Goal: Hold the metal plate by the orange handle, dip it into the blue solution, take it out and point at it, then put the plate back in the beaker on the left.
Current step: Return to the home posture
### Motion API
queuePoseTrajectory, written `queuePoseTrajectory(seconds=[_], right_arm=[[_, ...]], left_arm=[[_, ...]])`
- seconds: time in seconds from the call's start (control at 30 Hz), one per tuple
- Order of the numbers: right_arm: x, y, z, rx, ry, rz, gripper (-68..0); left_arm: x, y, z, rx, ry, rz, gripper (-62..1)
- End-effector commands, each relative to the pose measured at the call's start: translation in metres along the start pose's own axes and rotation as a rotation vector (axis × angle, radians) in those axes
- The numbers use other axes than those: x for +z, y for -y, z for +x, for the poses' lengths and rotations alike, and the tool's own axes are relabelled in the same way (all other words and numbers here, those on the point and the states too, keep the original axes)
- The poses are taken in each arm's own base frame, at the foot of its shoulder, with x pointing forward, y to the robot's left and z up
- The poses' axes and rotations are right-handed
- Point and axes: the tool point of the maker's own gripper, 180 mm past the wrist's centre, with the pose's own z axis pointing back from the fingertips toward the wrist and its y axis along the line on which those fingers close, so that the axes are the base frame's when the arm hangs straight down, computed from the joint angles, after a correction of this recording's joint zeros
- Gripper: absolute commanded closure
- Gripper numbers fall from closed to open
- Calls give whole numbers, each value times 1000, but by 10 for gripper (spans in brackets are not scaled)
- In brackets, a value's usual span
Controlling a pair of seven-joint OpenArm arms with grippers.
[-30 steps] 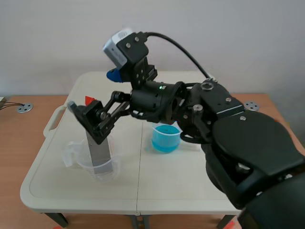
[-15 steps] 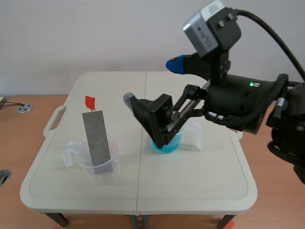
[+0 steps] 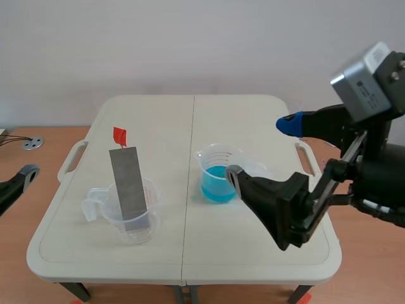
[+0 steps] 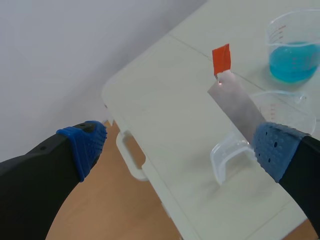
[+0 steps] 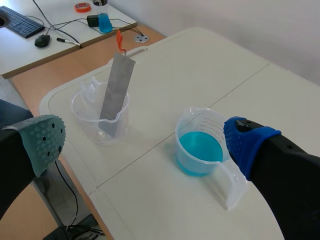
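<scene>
Table (image 3: 253,259), metal plate (image 3: 128,183) in beaker (image 3: 114,218), apparently free

bright, even indoor light, soft faint shadows beside the clear beaker (image 3: 152,212) on the pale table (image 3: 253,126), pale sheen on the metal plate (image 4: 237,102)

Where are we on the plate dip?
Looks done: metal plate stands in the left beaker, orange handle up. In hand: nothing; both the right pincer and left pincer are open and empty. Whether it was dipped in the blue solution doesn't show; if so, nothing is left.
</scene>
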Motion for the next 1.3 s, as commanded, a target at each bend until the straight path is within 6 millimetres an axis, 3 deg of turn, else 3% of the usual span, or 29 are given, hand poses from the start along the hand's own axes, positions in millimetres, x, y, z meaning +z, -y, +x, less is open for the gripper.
queuePoseTrajectory(seconds=[0.0, 0.33, 0.67, 1.27], right_arm=[[4, 3, 9, 7, 35, 4, -663], [15, 22, 11, 35, 25, -55, -663], [15, 23, 11, 34, 23, -56, -663], [15, 23, 11, 35, 22, -56, -663]], left_arm=[[-5, 6, 12, 12, 47, -15, -623], [-28, 34, 34, 46, 140, -97, -623], [-29, 38, 63, 11, 209, -113, -623], [-30, 42, 59, 11, 187, -131, -623]])
